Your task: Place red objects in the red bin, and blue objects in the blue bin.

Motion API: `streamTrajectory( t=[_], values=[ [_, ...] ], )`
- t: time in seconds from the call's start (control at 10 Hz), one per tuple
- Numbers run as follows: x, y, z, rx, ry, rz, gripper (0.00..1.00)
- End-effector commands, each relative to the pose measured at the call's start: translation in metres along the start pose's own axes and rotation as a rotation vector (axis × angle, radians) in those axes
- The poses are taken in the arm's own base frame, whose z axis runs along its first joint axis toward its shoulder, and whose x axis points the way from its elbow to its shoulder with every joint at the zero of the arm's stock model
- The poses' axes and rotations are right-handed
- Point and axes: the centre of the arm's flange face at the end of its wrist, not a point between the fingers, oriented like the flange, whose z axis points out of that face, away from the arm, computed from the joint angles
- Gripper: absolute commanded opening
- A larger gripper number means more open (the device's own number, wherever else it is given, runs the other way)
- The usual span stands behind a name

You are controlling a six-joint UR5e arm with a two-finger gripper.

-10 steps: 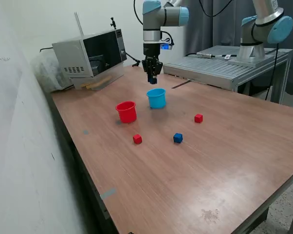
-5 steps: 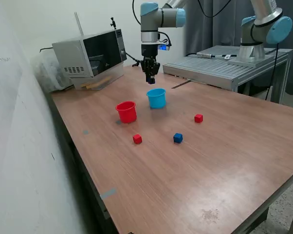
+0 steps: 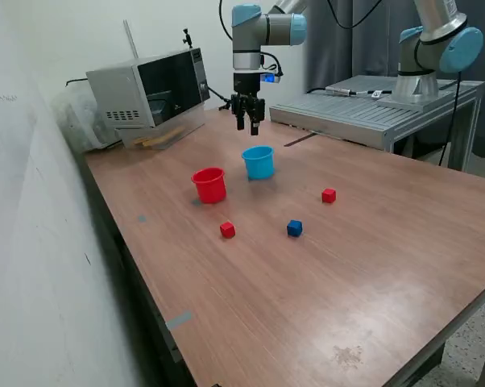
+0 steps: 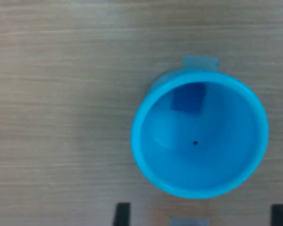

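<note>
My gripper (image 3: 247, 122) hangs open and empty just above the blue bin (image 3: 259, 162), a light blue cup. In the wrist view the two dark fingertips (image 4: 122, 214) stand wide apart at the edge of the picture, and the blue bin (image 4: 200, 139) holds one dark blue cube (image 4: 188, 98) lying against its inner wall. The red bin (image 3: 209, 185), a red cup, stands beside it on the exterior view's left. On the table lie a red cube (image 3: 227, 230), a second red cube (image 3: 329, 195) and a dark blue cube (image 3: 294, 228), all apart from the cups.
A grey microwave-like box (image 3: 150, 93) stands at the back on the exterior view's left. A second robot arm (image 3: 436, 44) stands on a metal platform (image 3: 371, 109) at the back right. A wall runs along the table's left edge (image 3: 122, 250).
The gripper's fingers, shut in both earlier frames, now stand open. It stayed almost in place above the blue cup. The cubes on the table have not moved.
</note>
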Motion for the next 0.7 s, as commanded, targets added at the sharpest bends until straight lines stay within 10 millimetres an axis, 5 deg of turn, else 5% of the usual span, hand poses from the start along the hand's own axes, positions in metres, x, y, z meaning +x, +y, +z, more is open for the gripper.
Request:
streamTrajectory(
  t=[0.0, 0.2, 0.4, 0.6],
  values=[
    [0.001, -0.001, -0.001, -0.001, -0.001, -0.002, 1.00],
    [0.029, -0.008, -0.020, 0.012, 0.005, -0.041, 1.00],
    [0.123, -0.024, -0.073, -0.022, 0.023, -0.168, 1.00],
    [0.196, -0.047, -0.120, -0.060, 0.043, -0.286, 1.00]
  ],
)
